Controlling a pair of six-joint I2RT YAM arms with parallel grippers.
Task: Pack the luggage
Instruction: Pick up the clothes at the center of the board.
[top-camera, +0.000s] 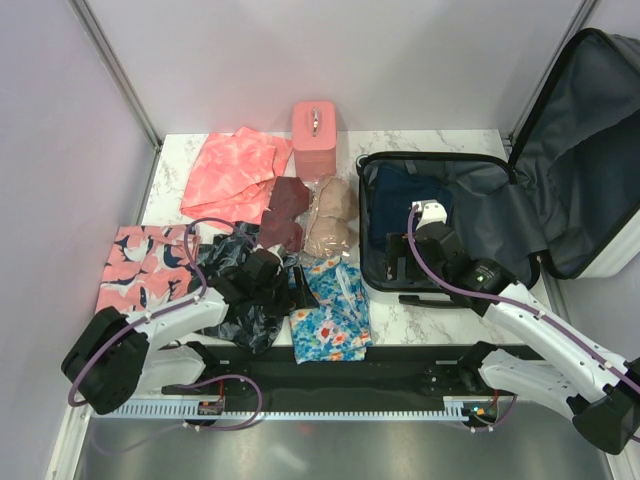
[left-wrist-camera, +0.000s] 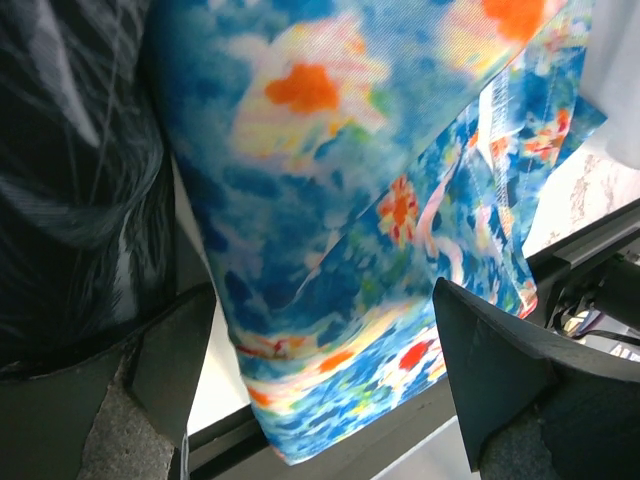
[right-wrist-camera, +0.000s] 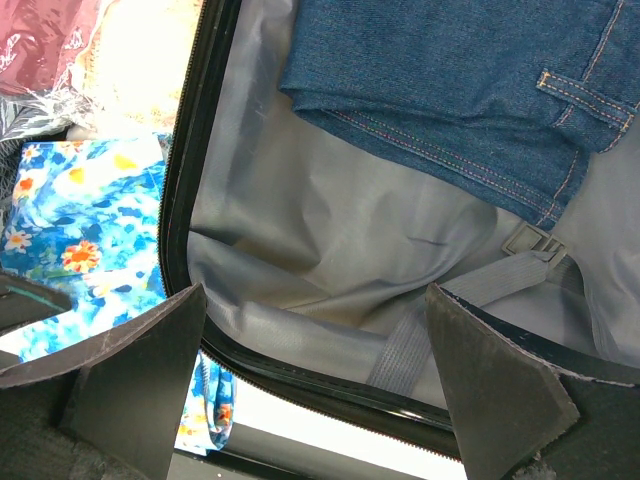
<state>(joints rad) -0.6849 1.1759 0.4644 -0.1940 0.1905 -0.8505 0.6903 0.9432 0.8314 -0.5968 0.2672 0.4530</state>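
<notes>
Well, the small hard-shell suitcase (top-camera: 585, 140) with the dark grey cloth lining lies wide open on the white marble table (top-camera: 410, 325), with its lid leaning back. Folded blue denim jeans (top-camera: 400, 192) lie inside the suitcase at its far end. A grey strap with a buckle (right-wrist-camera: 530, 245) lies on the lining just beside them. The right gripper (right-wrist-camera: 315, 295) hangs over the near end of the suitcase, above bare lining. Its two fingers (right-wrist-camera: 150, 350) stand wide apart with nothing between them. Just outside the suitcase's left wall lies a bright blue cloth with orange flowers (top-camera: 335, 305). The left gripper (left-wrist-camera: 325, 300) hangs close over that cloth, also spread wide and holding nothing. On the same side, farther from the suitcase, lie a crumpled black cloth with pale streaks (top-camera: 235, 290) and a flat pink cloth with dark birds (top-camera: 145, 265). A small pink box with a top handle (top-camera: 315, 135) stands near the suitcase's far left corner.
</notes>
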